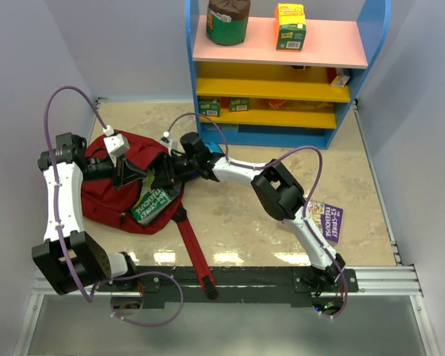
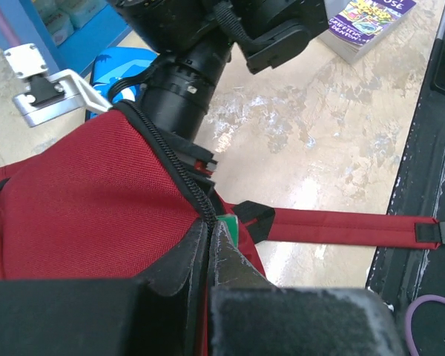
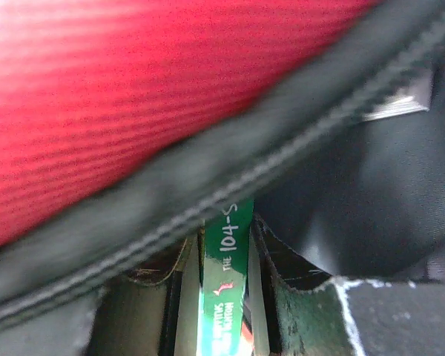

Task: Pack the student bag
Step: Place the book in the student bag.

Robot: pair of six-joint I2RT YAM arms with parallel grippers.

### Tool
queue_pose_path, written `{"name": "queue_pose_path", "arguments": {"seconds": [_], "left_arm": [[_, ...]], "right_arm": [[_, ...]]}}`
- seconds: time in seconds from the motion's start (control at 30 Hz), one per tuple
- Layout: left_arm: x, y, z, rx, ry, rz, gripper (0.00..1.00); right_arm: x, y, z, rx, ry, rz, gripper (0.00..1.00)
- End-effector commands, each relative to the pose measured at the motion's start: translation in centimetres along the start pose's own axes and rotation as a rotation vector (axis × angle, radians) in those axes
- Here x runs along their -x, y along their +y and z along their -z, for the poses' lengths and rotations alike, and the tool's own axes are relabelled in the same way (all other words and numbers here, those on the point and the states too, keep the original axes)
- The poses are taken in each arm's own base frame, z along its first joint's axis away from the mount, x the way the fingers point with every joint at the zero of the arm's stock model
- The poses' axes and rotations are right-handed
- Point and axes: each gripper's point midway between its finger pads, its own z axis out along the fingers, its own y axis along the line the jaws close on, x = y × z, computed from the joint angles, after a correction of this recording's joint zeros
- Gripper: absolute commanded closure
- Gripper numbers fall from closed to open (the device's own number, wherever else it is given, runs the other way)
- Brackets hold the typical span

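Note:
The student bag is a dark red backpack lying on the left of the table, its opening facing right. My left gripper is shut on the bag's black zipper edge, holding the flap up; the left wrist view shows the jaws pinched together on it. A green book sits half inside the opening. My right gripper is shut on that book, whose green spine stands between its fingers under the bag's rim. The bag's inside is dark.
A long red strap trails toward the near edge. A purple book lies at the right. A blue shelf unit stands at the back, with a green tin and a yellow-green box on top. Something blue lies beyond the bag.

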Motion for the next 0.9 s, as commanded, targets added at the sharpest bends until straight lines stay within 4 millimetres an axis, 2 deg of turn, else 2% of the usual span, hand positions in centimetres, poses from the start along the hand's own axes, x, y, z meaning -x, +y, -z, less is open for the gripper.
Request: {"name": "queue_pose_path", "arguments": {"seconds": [0.0, 0.03, 0.07, 0.17, 0.27, 0.33, 0.37, 0.4, 0.43, 0.5, 0.53, 0.6, 0.63, 0.67, 0.7, 0.73, 0.8, 0.83, 0.87], "left_arm": [[1.6, -1.3, -0.6, -0.049, -0.079, -0.026, 1.00], [1.5, -1.3, -0.6, -0.052, -0.079, -0.020, 1.00], [1.5, -1.2, -0.7, -0.054, -0.078, -0.019, 1.00], [1.5, -1.2, -0.7, -0.054, -0.079, -0.019, 1.00], [1.8, -1.3, -0.6, -0.051, -0.080, -0.030, 1.00], [1.9, -1.4, -0.6, -0.050, -0.080, -0.036, 1.00], [1.8, -1.4, -0.6, -0.050, -0.080, -0.037, 1.00], [1.8, -1.4, -0.6, -0.050, -0.080, -0.037, 1.00], [1.8, -1.4, -0.6, -0.048, -0.079, -0.035, 1.00], [1.7, -1.4, -0.6, -0.049, -0.076, -0.033, 1.00], [1.7, -1.4, -0.5, -0.046, -0.075, -0.037, 1.00], [1.7, -1.4, -0.5, -0.046, -0.070, -0.037, 1.00], [1.6, -1.4, -0.5, -0.046, -0.069, -0.039, 1.00], [1.5, -1.3, -0.6, -0.049, -0.071, -0.036, 1.00], [1.6, -1.3, -0.6, -0.050, -0.074, -0.035, 1.00], [1.6, -1.3, -0.6, -0.051, -0.076, -0.033, 1.00], [1.8, -1.2, -0.7, -0.053, -0.082, -0.032, 1.00], [1.8, -1.1, -0.6, -0.053, -0.082, -0.030, 1.00], [2.0, -1.1, -0.6, -0.053, -0.086, -0.033, 1.00]], "right_arm": [[5.6, 2.3, 0.6, 0.001, -0.189, -0.076, 1.00], [5.3, 1.8, 0.5, -0.016, -0.211, -0.129, 1.00], [6.6, 2.0, 0.6, -0.015, -0.283, -0.125, 1.00], [8.5, 2.4, 1.2, -0.017, -0.423, -0.201, 1.00], [9.3, 1.9, 1.3, -0.024, -0.523, -0.353, 1.00], [9.1, 2.5, 0.2, -0.036, -0.531, -0.443, 0.98], [9.3, 3.0, -0.1, -0.038, -0.542, -0.444, 0.93], [9.2, 4.1, -0.7, -0.039, -0.550, -0.433, 0.78], [9.9, 5.2, -0.8, -0.034, -0.556, -0.396, 0.72], [9.9, 6.2, -1.1, -0.017, -0.526, -0.360, 0.56], [9.8, 7.0, -1.1, -0.005, -0.496, -0.297, 0.44], [9.5, 6.7, -0.4, -0.097, -0.475, -0.232, 0.36], [8.7, 5.5, 0.1, -0.166, -0.462, -0.176, 0.29], [9.0, 6.5, 1.1, -0.167, -0.471, -0.143, 0.26], [8.5, 6.1, 1.6, -0.201, -0.468, -0.124, 0.25], [6.9, 4.4, 1.8, -0.256, -0.436, -0.107, 0.25], [6.4, 4.0, 2.7, -0.289, -0.442, -0.080, 0.29], [5.2, 2.9, 2.8, -0.315, -0.418, -0.069, 0.31], [4.6, 2.8, 2.8, -0.314, -0.409, -0.066, 0.39]]}}
